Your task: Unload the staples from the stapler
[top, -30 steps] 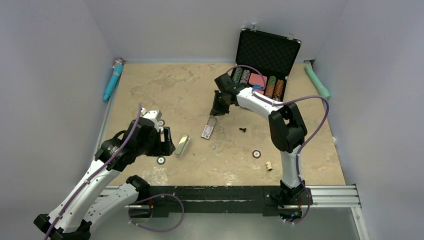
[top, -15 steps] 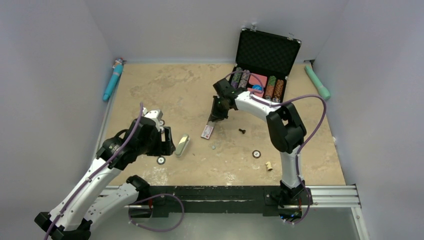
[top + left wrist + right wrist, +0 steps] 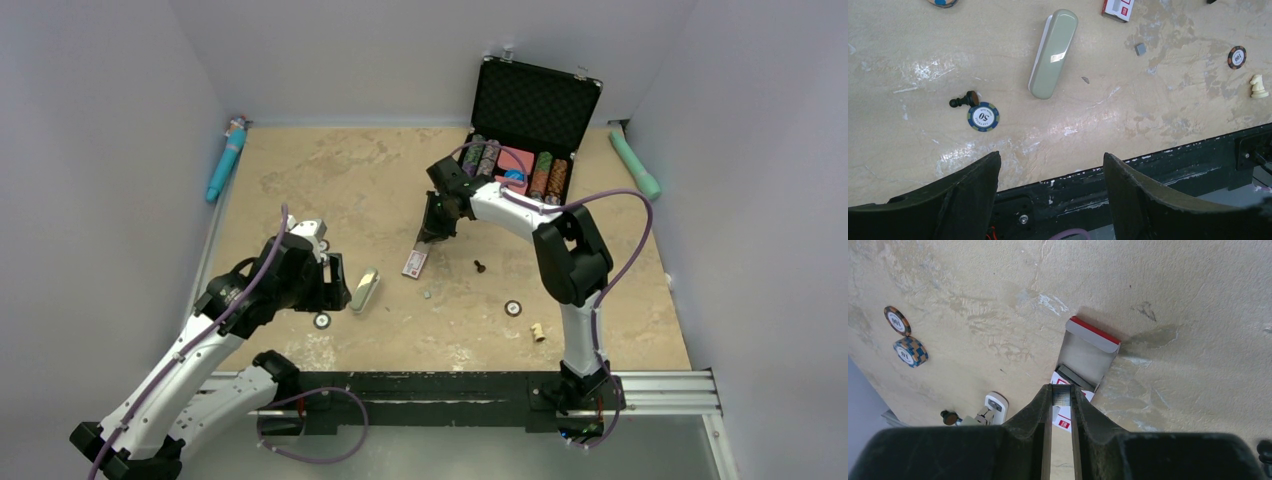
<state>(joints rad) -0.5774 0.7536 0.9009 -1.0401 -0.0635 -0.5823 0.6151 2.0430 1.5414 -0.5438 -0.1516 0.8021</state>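
Observation:
The grey-green stapler (image 3: 365, 289) lies closed on the table, and also shows in the left wrist view (image 3: 1054, 52). My left gripper (image 3: 337, 287) is open and empty just left of it, its fingertips (image 3: 983, 172) over the table's near edge. My right gripper (image 3: 437, 228) is shut on a short silvery strip of staples (image 3: 1062, 396), held just above the small red-and-white box (image 3: 1088, 357), whose flap is open. The box (image 3: 416, 261) lies right of the stapler. A tiny grey piece (image 3: 1140, 48) lies on the table below the box.
An open black case (image 3: 530, 130) of chips stands at the back right. Loose chips (image 3: 983, 116) (image 3: 513, 308), a black pawn (image 3: 964, 101), another black pawn (image 3: 479, 266) and a white knight (image 3: 538, 331) lie about. A blue tool (image 3: 226, 158) and a green tool (image 3: 636, 163) lie along the side walls.
My right gripper has moved down and left to just above the open box, then held still. The black pawn near it has shifted slightly. The left arm has not moved.

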